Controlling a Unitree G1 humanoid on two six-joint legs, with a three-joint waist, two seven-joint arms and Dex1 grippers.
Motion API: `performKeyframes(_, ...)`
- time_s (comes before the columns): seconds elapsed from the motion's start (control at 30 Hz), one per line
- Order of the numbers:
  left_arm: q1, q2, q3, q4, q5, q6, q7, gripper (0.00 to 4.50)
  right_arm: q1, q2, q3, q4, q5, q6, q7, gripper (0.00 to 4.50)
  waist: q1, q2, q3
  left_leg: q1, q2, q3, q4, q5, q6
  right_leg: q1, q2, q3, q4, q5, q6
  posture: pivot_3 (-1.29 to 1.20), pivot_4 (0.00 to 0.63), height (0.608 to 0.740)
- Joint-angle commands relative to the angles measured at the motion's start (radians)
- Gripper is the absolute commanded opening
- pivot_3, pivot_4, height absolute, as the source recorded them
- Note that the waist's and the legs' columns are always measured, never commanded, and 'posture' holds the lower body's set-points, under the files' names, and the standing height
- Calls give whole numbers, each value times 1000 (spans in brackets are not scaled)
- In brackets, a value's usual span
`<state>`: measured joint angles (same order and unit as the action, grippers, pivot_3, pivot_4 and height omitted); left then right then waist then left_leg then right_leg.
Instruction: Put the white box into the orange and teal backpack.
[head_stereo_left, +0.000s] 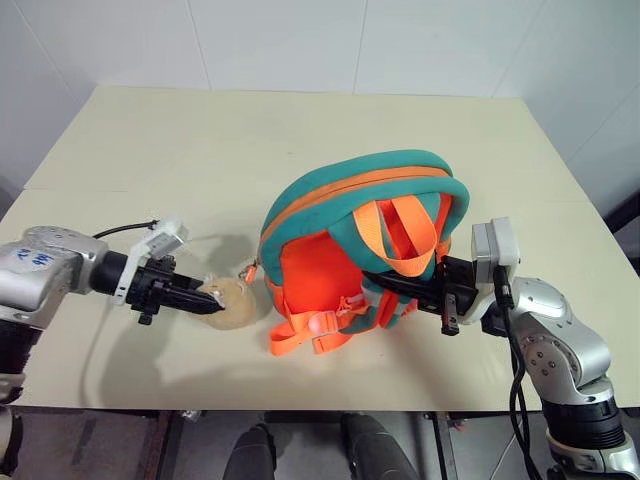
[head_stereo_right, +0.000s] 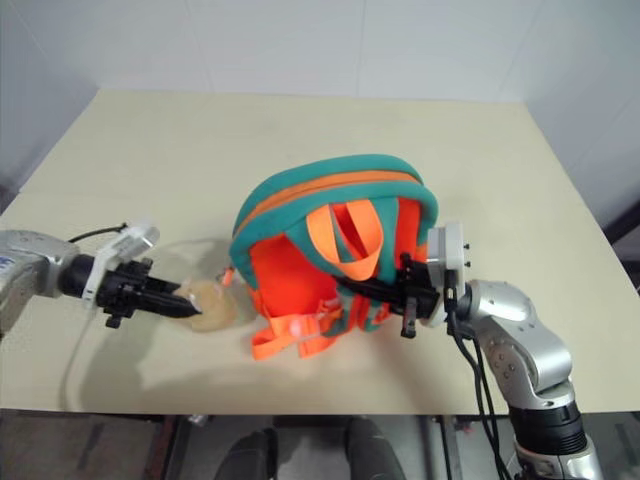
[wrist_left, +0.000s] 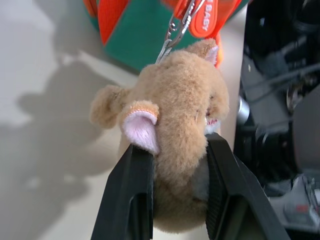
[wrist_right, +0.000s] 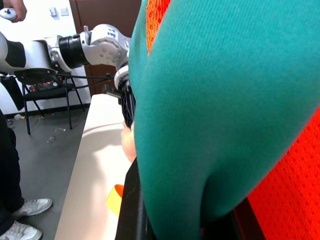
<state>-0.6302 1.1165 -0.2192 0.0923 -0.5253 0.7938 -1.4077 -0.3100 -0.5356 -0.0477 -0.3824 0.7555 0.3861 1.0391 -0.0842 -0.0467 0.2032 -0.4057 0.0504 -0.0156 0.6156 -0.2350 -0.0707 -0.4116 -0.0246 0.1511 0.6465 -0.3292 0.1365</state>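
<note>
Counter (head_stereo_left: 150, 140): pale beige top, faint seam running across. Orange and teal backpack (head_stereo_left: 330, 215) stands near the front edge, straps spilling onto the surface; beige plush head (head_stereo_left: 232, 300) just beside it.

A pale cream bench (head_stereo_left: 150, 150) with a faint seam running across it stands against a white tiled wall (head_stereo_left: 300, 40). Beyond the bench's left end a black chair (wrist_right: 45, 80) stands on a grey floor (wrist_right: 45, 155). Near it, a person's white sneakers (wrist_right: 20, 220) rest on that floor, under dark trouser legs.
</note>
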Motion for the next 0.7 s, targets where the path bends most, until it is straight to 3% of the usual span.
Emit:
performKeyframes(0.03,-18,-6,-51,38,114,-67,-18,832,-17,-8,-24,-12,7,-10,-4,1,0,0,0,0,0,0,0,0,0,0,0,0,0,0,0,0,150,740)
performKeyframes(0.17,-28,-60,10,55,123,-126,28,823,-14,-21,-30,-23,-1,1,-15,1,2,0,0,0,0,0,0,0,0,0,0,0,1,0,0,0,150,740)
performKeyframes(0.23,-37,-102,116,38,21,-59,51,822,-17,-39,-41,-39,14,52,-59,1,4,0,0,0,0,-1,2,0,0,0,0,0,2,0,0,0,150,740)
performKeyframes(0.33,-45,-141,225,29,-68,27,84,1707,-15,-73,-50,-63,60,119,-74,1,4,0,0,-1,0,-1,5,0,0,0,0,0,5,0,0,0,150,740)
performKeyframes(0.5,-26,-141,330,36,-117,78,110,3329,-21,-158,-60,-73,66,136,-12,1646,4,0,0,0,0,-2,8,0,0,1,0,-1,7,0,1,0,150,740)
performKeyframes(0.63,41,-152,383,-14,-54,-57,190,4497,-27,-197,-92,-58,78,140,25,2949,2,0,0,0,0,-1,10,0,0,2,0,0,7,0,1,0,150,740)
performKeyframes(0.7,70,-153,402,-4,-47,-121,172,4500,-21,-223,-106,-51,72,140,43,3580,4,0,0,0,0,-1,10,0,0,2,0,0,7,0,1,0,150,740)
